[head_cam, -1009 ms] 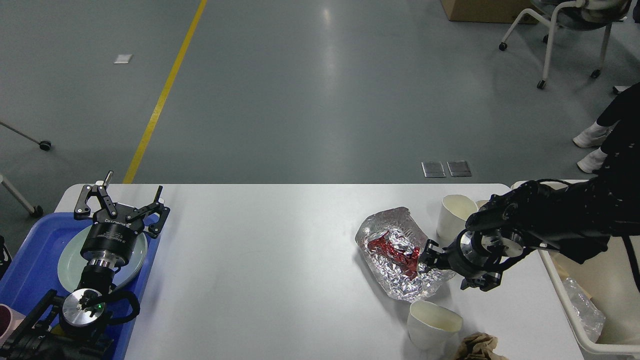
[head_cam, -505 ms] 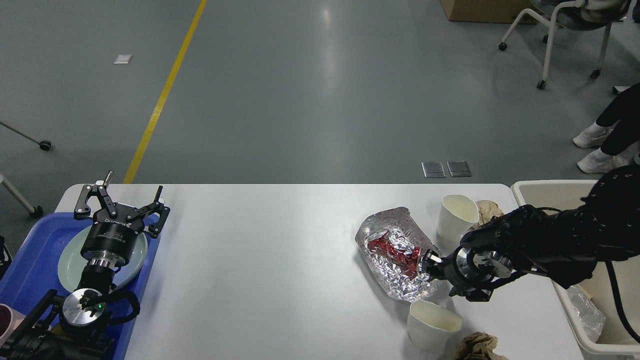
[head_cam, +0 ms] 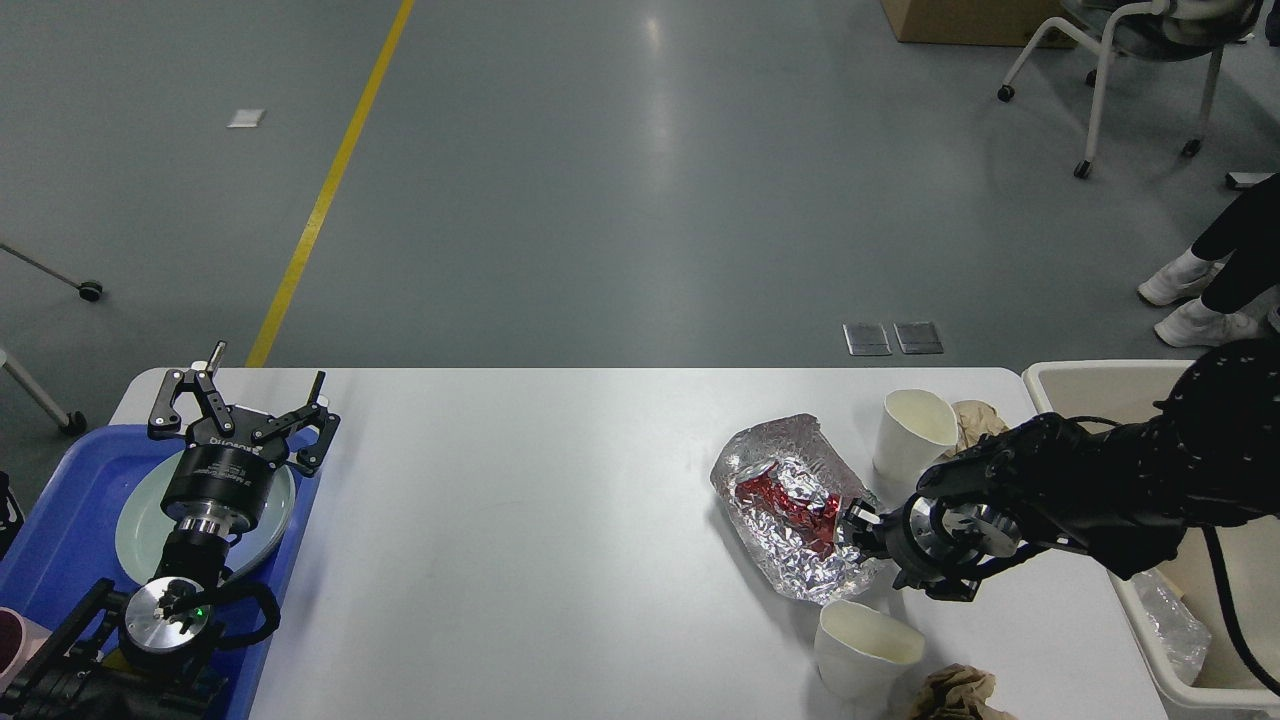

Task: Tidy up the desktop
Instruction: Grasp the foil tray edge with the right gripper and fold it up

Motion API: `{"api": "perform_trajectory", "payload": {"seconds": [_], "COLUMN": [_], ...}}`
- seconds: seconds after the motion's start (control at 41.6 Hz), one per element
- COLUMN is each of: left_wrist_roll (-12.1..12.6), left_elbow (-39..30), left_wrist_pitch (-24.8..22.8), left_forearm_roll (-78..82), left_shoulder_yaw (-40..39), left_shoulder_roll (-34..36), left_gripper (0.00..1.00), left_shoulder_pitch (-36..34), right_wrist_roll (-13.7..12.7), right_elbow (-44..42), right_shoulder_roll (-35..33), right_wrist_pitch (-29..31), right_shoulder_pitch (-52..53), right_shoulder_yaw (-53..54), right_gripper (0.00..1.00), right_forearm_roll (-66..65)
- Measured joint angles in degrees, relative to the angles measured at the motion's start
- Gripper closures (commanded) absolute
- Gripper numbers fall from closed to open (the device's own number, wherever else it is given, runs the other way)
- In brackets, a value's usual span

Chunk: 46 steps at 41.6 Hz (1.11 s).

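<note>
The right hand (head_cam: 858,527) has dropped lower over the last second and now sits at the 3 o'clock edge of the foil tray (head_cam: 790,510), which lies at the counter's (head_cam: 520,520) 3 o'clock side; whether its fingers are closed cannot be told. The left hand (head_cam: 240,410) hangs spread open, unmoved and empty, over the blue tray (head_cam: 60,530). A grasp looks imminent
</note>
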Motion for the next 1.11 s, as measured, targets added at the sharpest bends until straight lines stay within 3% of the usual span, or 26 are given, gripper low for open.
{"api": "perform_trajectory", "payload": {"seconds": [0.144, 0.192, 0.264, 0.625, 0.841, 1.106], "left_wrist_roll": [0.0, 0.0, 0.0, 0.0, 0.0, 0.0], "left_elbow": [0.0, 0.0, 0.0, 0.0, 0.0, 0.0], "left_wrist_pitch": [0.0, 0.0, 0.0, 0.0, 0.0, 0.0], "left_forearm_roll": [0.0, 0.0, 0.0, 0.0, 0.0, 0.0], "left_shoulder_yaw": [0.0, 0.0, 0.0, 0.0, 0.0, 0.0], "left_shoulder_roll": [0.0, 0.0, 0.0, -0.01, -0.01, 0.0], "left_gripper": [0.04, 0.04, 0.04, 0.04, 0.04, 0.04], "left_shoulder_pitch": [0.01, 0.01, 0.01, -0.05, -0.06, -0.05], "right_wrist_roll": [0.0, 0.0, 0.0, -0.48, -5.63, -6.99], "right_elbow": [-1.29, -1.77, -2.18, -2.29, -1.7, -1.74], "right_shoulder_roll": [0.85, 1.03, 1.45, 2.06, 1.94, 2.37], "right_wrist_pitch": [-0.26, -0.28, -0.31, -0.09, 0.26, 0.36], "right_shoulder_pitch": [-1.23, -1.82, -2.6, -2.38, -0.54, -0.32], "right_shoulder_yaw": [1.03, 1.19, 1.27, 0.96, 1.09, 1.14], "right_gripper": [0.63, 0.74, 1.0, 1.0, 1.0, 1.0], "right_forearm_roll": [-0.01, 0.0, 0.0, -0.91, -1.21, -1.34]}}
